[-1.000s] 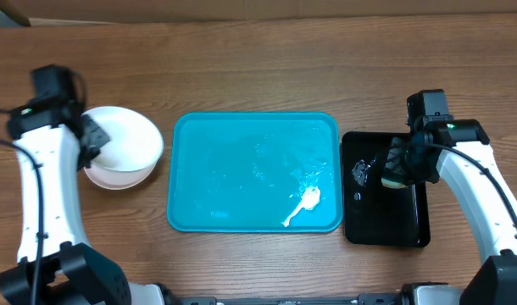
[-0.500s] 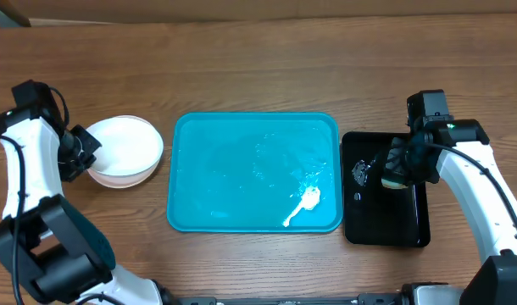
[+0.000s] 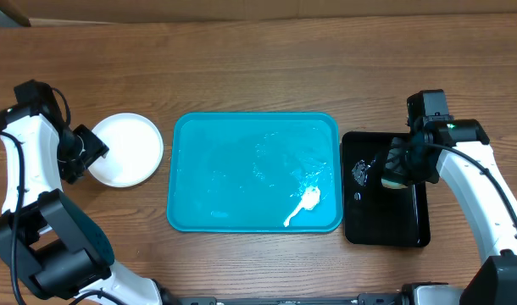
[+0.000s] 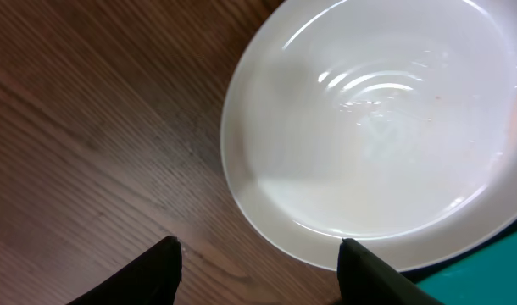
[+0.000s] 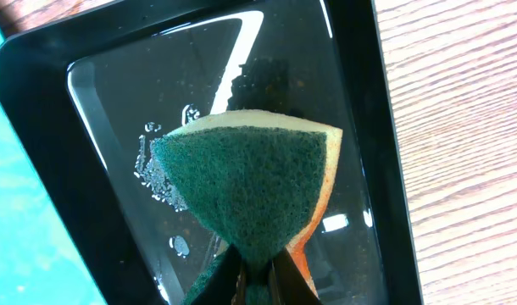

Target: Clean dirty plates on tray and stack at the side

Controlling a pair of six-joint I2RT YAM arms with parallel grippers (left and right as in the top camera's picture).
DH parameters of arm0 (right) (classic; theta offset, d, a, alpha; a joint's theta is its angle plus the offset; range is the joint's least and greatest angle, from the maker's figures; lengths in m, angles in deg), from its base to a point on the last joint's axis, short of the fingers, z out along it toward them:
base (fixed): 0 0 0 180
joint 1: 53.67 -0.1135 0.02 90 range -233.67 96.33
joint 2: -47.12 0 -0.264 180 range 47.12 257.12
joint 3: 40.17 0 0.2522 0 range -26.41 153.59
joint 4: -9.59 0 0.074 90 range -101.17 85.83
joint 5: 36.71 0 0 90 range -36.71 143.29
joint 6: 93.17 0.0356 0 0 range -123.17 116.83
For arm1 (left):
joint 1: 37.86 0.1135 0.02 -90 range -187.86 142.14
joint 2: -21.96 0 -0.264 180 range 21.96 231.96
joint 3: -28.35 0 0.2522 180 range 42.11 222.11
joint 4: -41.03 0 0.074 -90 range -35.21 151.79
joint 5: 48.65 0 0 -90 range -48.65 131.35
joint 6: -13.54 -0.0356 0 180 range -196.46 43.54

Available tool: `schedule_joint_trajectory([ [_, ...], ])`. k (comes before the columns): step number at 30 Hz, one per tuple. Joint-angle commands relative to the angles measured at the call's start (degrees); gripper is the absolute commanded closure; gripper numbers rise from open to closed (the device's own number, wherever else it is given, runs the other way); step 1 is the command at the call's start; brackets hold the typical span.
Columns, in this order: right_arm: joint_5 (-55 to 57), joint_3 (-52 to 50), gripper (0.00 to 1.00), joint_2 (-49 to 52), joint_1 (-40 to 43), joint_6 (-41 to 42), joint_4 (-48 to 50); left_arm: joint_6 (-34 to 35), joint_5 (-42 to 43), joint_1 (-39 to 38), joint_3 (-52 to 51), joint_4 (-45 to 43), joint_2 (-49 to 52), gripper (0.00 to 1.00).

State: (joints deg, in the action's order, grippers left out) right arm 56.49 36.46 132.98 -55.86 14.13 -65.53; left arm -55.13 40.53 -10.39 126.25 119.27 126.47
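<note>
A white plate (image 3: 127,150) lies flat on the wood to the left of the turquoise tray (image 3: 233,169). My left gripper (image 3: 94,151) stands open at the plate's left rim and holds nothing. In the left wrist view the plate (image 4: 377,127) fills the upper right, and one dark fingertip (image 4: 360,267) overlaps its near rim while the other is over bare wood. My right gripper (image 3: 397,169) is shut on a green and yellow sponge (image 5: 250,178) above the black tray (image 5: 97,169). Only water and a white foam smear (image 3: 308,201) lie on the turquoise tray.
The glossy black tray (image 3: 386,220) holds water and droplets and sits right against the turquoise tray's right side. Bare wooden table (image 3: 258,68) runs along the back and on both outer sides.
My left gripper lowered the plate onto the table, then opened and let it go. The plate now lies flat. The right arm and sponge have not moved.
</note>
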Motion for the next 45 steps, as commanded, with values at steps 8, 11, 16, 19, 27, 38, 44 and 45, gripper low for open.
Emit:
schedule_joint_trajectory([
  [8,-17.03,-3.72,0.96,-0.68,0.02,-1.7,7.17,-6.45,12.72,-7.67,2.21,2.05,-12.33,0.4],
  [11,-20.81,-7.1,0.96,-0.55,0.04,-0.5,12.87,-7.69,12.59,-11.91,2.21,3.41,-13.44,0.4],
  [16,-21.14,-12.48,0.96,-0.02,0.04,6.12,23.98,-8.04,9.49,-17.18,2.12,4.96,-13.38,0.41],
  [19,-21.09,-15.17,0.96,0.0,0.04,11.39,27.98,-8.04,9.18,-19.17,2.12,5.01,-13.38,0.41],
  [27,-10.54,-21.33,0.96,0.0,0.09,32.35,22.38,-8.09,9.16,-20.0,2.12,5.66,-13.38,0.4],
  [38,-11.65,-35.71,0.96,0.02,0.09,29.62,41.38,-8.11,9.18,-20.0,2.12,5.84,-13.38,0.4],
  [44,-21.16,-30.69,0.96,-0.31,0.07,16.98,41.53,-8.11,9.18,-20.0,2.12,5.84,-13.38,0.4],
  [45,-22.71,-28.98,0.96,-0.55,0.07,13.9,40.57,-8.13,9.16,-20.0,2.12,5.84,-13.38,0.4],
])
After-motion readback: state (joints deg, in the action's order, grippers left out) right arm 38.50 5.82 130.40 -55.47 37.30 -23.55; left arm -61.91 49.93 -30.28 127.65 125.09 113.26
